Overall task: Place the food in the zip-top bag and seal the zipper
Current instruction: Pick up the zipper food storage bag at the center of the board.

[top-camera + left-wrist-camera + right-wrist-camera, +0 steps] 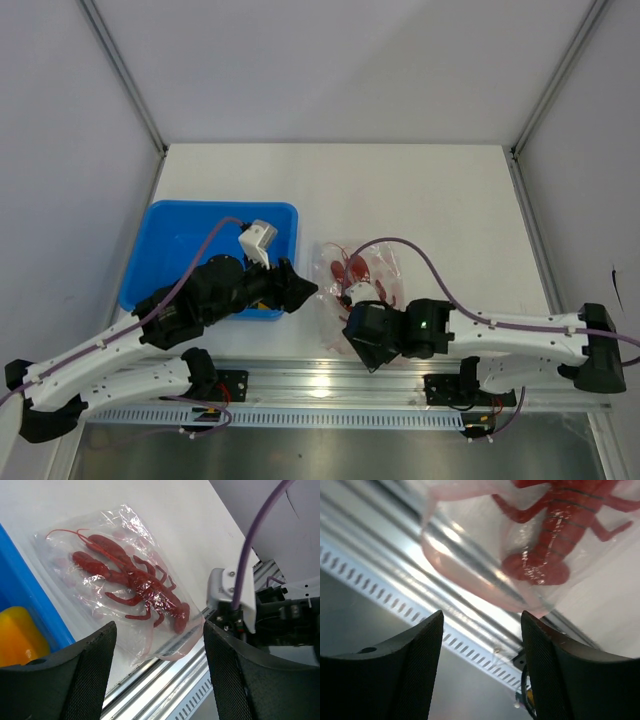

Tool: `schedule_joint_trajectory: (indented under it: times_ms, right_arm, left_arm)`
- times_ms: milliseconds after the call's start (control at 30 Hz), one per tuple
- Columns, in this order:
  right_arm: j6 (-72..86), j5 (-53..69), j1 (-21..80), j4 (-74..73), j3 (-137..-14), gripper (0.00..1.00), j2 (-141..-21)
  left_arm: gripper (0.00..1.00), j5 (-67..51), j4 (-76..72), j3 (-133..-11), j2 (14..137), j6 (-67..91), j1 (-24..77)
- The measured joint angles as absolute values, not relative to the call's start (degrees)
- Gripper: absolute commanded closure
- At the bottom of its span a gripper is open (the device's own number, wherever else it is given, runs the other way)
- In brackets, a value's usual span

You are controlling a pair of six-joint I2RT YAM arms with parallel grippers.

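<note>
Bag (pixel 352 285): clear, crinkly film pouch, glossy and creased, lying on the white surface (pixel 450 210) just right of the blue tray (pixel 170 235), its mouth end reaching the near edge over the metal rail (pixel 330 378). Contents: one red lobster (pixel 132 582), moulded and shiny, with a jointed tail and thin legs, tail toward the mouth. Zipper (pixel 465 577): pale pink strip, soft and bowed rather than straight; you cannot tell from these views whether it is pressed shut. Outside the bag: a smooth, rounded yellow piece (pixel 17 635) in the tray. Left pincer (pixel 159 630): fingers spread wide, holding nothing, poised near the bag's left side. Right pincer (pixel 481 617): likewise gaping and empty, low by the mouth end. Hazards, as judged: the film looks slick and light, so a one-sided push may slide the bag off the edge onto the rail. The bowed strip may buckle under a pinch and seal only in part. The lobster's tail sits close to the strip and may foul the closure. Seal now and you strand the yellow piece outside.
</note>
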State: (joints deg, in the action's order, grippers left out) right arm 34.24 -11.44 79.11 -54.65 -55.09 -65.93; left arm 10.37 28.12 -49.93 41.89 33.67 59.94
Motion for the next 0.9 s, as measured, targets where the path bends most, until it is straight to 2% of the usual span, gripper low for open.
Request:
schedule_joint_trajectory:
  times_ms: [133, 400, 567, 767, 900]
  right_arm:
    - [36.07, -18.68, 80.55, -55.24, -54.74, 0.42, -71.31]
    - [37.01, -25.3, 80.79, -53.47, -54.74, 0.48, -80.27]
    - [37.85, -27.33, 83.79, -52.8, -54.76, 0.47, -82.39]
    - [39.68, -29.52, 89.41, -52.99, -56.12, 0.4, -79.5]
    - [40.29, -29.91, 92.07, -52.49, -57.58, 0.4, -78.85]
  left_arm:
    - [0.26, 10.37, 28.99, -49.93, 41.08, 34.35, 59.9]
    - [0.26, 10.39, 29.95, -49.93, 38.76, 34.63, 59.83]
    - [0.25, 10.44, 31.0, -49.93, 37.82, 34.76, 59.81]
    - [0.25, 10.94, 31.44, -49.84, 36.16, 35.22, 59.79]
    - [0.25, 10.87, 31.44, -49.76, 36.12, 35.73, 59.72]
